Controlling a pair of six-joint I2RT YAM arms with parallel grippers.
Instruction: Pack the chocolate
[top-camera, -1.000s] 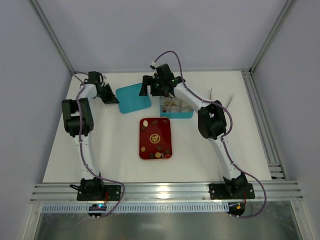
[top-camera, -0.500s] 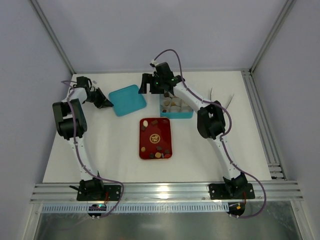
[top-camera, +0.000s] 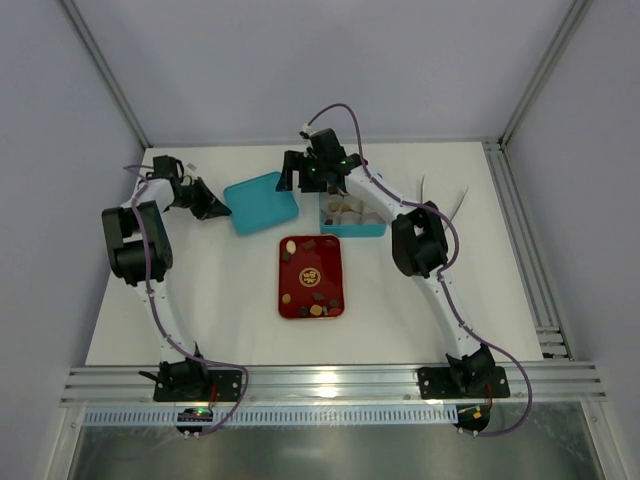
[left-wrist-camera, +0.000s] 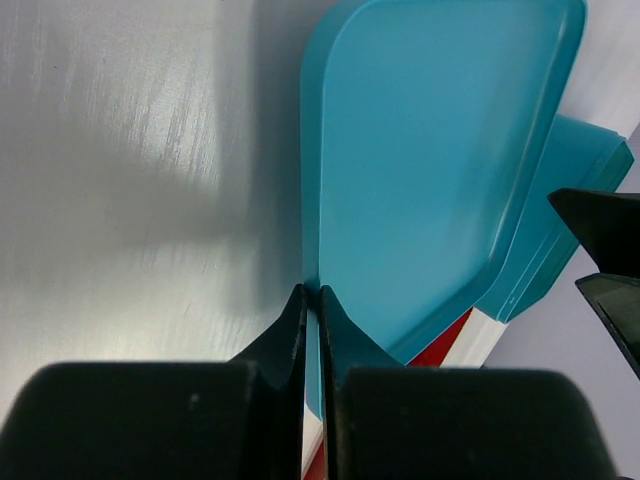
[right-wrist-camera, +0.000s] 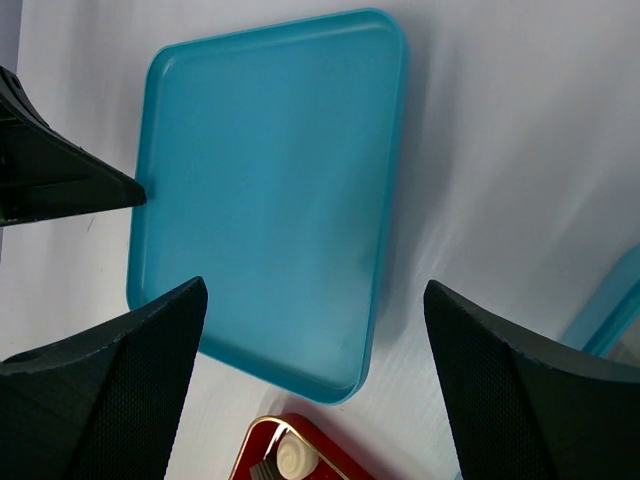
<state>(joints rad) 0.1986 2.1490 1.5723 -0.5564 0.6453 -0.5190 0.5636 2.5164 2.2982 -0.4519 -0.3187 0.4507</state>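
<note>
Right arm (top-camera: 378, 197) hides part of the teal box (top-camera: 360, 231), right gripper (right-wrist-camera: 315, 290) spread over the teal lid (top-camera: 262, 200), its edge pinched by left gripper (left-wrist-camera: 310, 300)

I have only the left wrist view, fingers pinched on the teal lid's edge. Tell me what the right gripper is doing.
Observer: The right gripper is wide open above the teal lid, holding nothing.
Operator: Report what lies right of that lid.
Observer: A teal box with pale paper cups inside.
Operator: Now locate what I must pack.
Observer: The chocolate lies as small pieces on the red tray, nearer the arm bases than the box.
</note>
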